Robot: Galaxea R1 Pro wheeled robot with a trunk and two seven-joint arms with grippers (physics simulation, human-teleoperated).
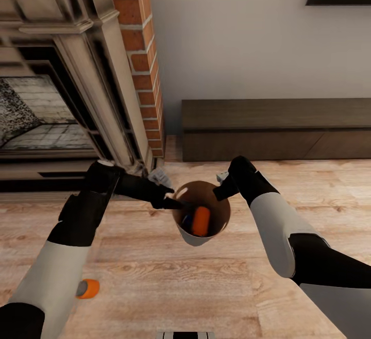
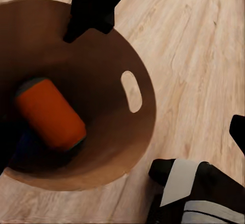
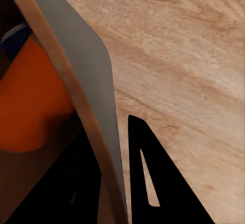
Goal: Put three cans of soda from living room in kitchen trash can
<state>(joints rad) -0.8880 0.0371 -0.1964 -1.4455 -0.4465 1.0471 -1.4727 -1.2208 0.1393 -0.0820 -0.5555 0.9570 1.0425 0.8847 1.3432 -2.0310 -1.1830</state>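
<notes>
The tash can (image 1: 219, 214), light grey outside and coppery brown inside, hangs tilted above the wood floor between my two grippers. My left gripper (image 1: 175, 204) is open at its left rim. Opposite it, my right gripper (image 1: 222, 190) grips the right rim. In the right wrist view the gripper (image 3: 104, 127) has one finger on each side of the bin wall (image 3: 87, 81). An orange can of soda (image 1: 201, 221) and a blue one (image 1: 187, 220) lie inside the bin, seen in the left wrist view as the orange can (image 2: 51, 114) and the blue can (image 2: 28, 145). Another orange can (image 1: 88, 288) lies on the floor by my left arm.
A dark fireplace (image 1: 51, 107) with a brick column (image 1: 141, 45) stands close ahead on the left. A low dark cabinet (image 1: 278, 128) runs along the grey wall on the right. Light wood floor (image 1: 154, 277) stretches around me. My own base (image 2: 194, 193) shows under the bin.
</notes>
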